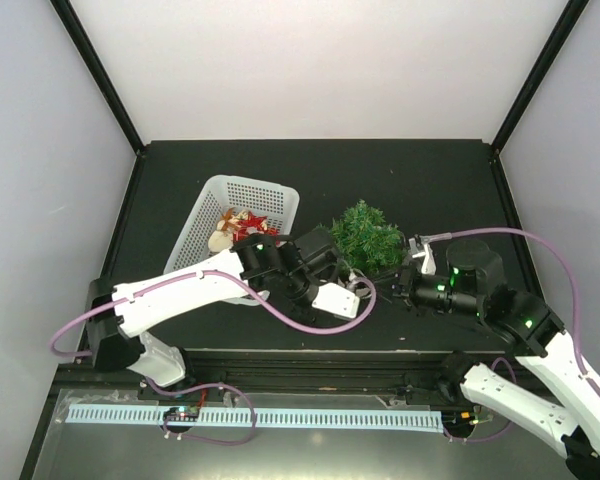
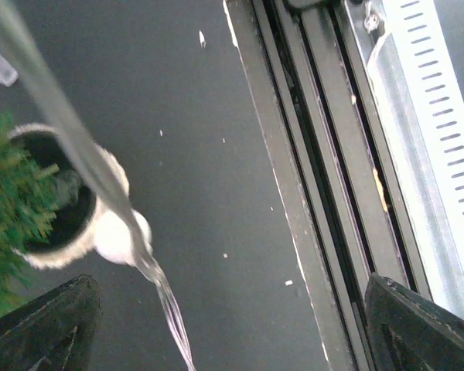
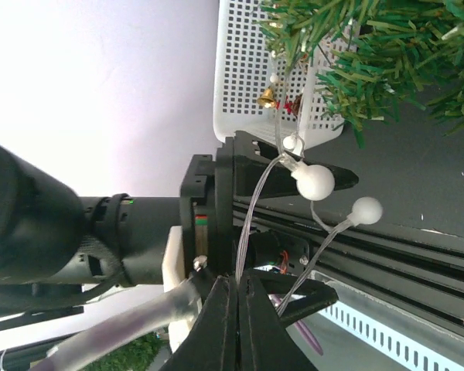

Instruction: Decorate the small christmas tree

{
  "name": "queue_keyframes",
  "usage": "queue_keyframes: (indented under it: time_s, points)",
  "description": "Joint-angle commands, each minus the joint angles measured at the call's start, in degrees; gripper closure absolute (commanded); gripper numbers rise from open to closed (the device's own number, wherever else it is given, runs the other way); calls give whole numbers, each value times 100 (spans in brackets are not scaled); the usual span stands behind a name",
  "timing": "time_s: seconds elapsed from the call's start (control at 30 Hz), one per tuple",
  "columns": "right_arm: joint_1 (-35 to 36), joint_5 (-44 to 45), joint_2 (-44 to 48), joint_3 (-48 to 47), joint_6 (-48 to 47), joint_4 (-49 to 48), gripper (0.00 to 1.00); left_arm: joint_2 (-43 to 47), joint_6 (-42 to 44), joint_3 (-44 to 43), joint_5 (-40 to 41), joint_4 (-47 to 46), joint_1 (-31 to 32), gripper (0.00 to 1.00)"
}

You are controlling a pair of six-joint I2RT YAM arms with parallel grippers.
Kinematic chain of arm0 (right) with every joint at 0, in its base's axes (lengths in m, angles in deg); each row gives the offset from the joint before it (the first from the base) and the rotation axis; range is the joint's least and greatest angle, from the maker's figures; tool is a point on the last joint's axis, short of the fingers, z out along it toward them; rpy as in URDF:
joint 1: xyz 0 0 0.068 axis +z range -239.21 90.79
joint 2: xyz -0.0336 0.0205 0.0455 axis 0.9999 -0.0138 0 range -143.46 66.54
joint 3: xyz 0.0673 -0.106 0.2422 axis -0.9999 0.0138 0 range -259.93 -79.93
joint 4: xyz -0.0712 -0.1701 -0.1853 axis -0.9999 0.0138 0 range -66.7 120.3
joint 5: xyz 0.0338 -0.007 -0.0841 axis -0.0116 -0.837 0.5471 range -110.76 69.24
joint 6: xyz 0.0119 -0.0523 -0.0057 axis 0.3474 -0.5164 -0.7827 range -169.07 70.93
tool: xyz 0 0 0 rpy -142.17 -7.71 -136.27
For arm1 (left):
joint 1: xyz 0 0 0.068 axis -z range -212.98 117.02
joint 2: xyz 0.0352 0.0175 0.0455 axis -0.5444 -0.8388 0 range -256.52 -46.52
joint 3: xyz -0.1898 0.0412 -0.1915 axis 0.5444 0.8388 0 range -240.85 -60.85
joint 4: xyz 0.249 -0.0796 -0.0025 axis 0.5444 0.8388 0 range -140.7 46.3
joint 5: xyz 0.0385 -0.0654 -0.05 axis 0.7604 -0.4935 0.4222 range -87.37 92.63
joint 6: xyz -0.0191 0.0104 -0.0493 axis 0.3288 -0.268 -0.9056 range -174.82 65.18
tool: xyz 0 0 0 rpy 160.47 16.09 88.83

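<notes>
While left gripper [image 2: 232, 318] is spread open beside small christmas tree [image 1: 366, 236], clear beaded strand [image 3: 315, 182] is pinched by right gripper [image 3: 238, 283].

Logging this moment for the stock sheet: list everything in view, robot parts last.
small christmas tree: one, dark green in a whitish pot, mid-table, right of the basket
basket: one, white mesh, left of the tree
ornaments: several, exact count unclear, red, gold and whitish, inside the basket
bead string: one, clear strand with white balls, running from the tree's branches to the right gripper
bell: one, gold with a red bit, lying in the basket
table: one, black, under everything
left gripper: one, black fingers, open, beside the tree's pot
right gripper: one, black fingers, shut on the bead string, right of the tree
</notes>
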Motion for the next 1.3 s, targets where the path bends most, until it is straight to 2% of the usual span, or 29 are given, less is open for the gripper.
queue_keyframes:
  time_s: [0.0,0.5,0.63,0.8,0.97,1.27]
  points:
    - [-101,0,8,-296,-165,177,99,516,104,440,189,-143,-260,5]
    - [-151,-123,-406,-908,-263,113,99,1480,156,2192,76,-1601,-1742,2]
    - [-152,-141,-485,-1033,-275,142,99,1375,207,2377,-112,-1673,-1845,10]
    - [-161,-140,-506,-1076,-243,108,99,946,57,2360,-553,-1766,-1848,9]
    - [-177,-173,-520,-1156,-213,58,99,673,115,2440,-357,-2001,-1848,8]
    - [-228,-222,-574,-1445,-248,87,99,691,608,2743,-185,-2044,-1971,13]
